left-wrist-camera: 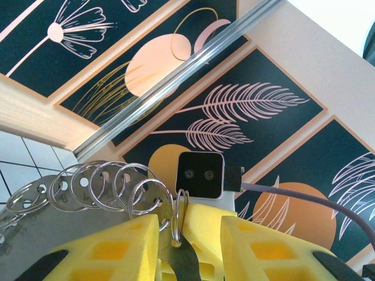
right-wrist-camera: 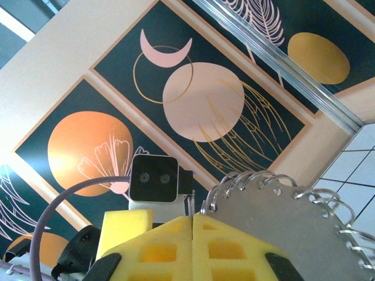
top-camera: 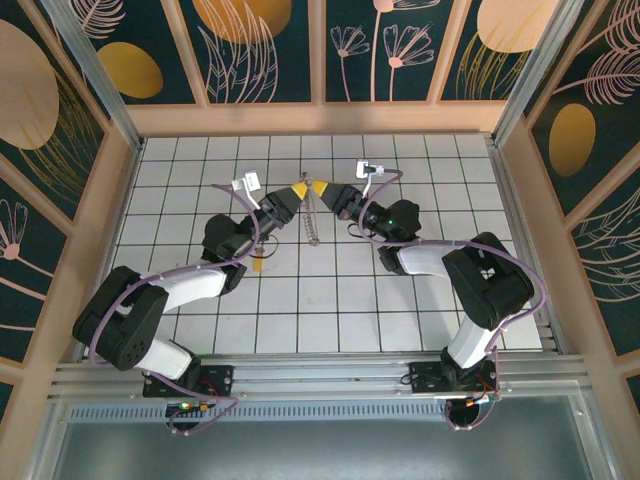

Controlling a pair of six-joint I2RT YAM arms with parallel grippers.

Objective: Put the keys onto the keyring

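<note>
Right jaws shut on keyring (top-camera: 313, 215), long axis nearward.

Bright, even light from overhead washes the white tiled table (top-camera: 330, 300), with just soft shadows close under the arms (top-camera: 190, 285). In both wrist views the near yellow fingertips (left-wrist-camera: 105, 252) are blurry, while the keyring (left-wrist-camera: 88, 199) throws small sharp glints of light

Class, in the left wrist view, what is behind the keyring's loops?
Behind the keyring: the other arm's wrist camera and patterned wall panels. A yellow finger covers its lower edge.
</note>
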